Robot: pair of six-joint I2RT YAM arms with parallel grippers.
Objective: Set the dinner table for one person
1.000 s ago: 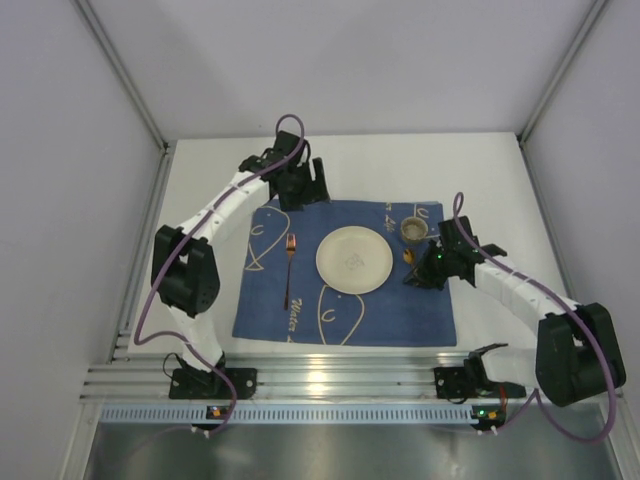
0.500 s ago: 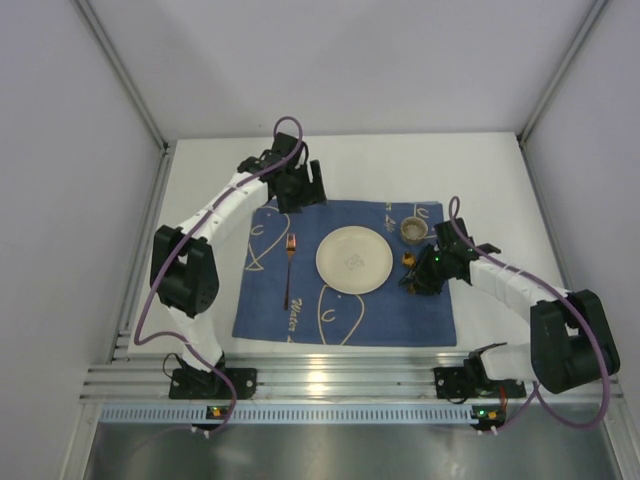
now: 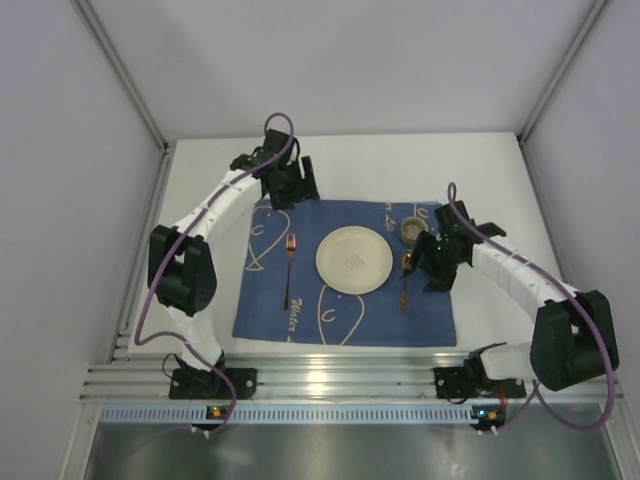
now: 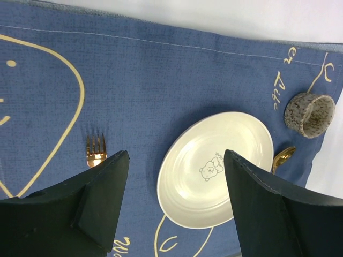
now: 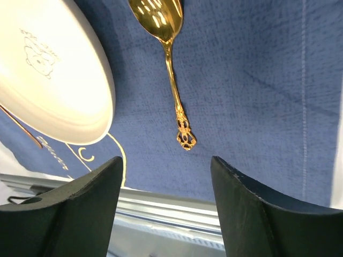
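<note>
The left gripper [image 4: 176,156] is held with fingers spread and empty over the far left corner of the placemat [image 3: 430,325]. The right gripper [image 5: 165,161] is likewise spread, empty, near the spoon [image 5: 170,64] laid right of the plate [image 3: 353,260]. The dinner table [image 3: 420,165] is seen beneath the placemat, between grey walls

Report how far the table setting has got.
Done: plate centred on the mat, fork left, spoon right, cup behind the spoon. In hand: nothing; left end effector and right end effector both open. Left: probably just retracting the arms.
</note>
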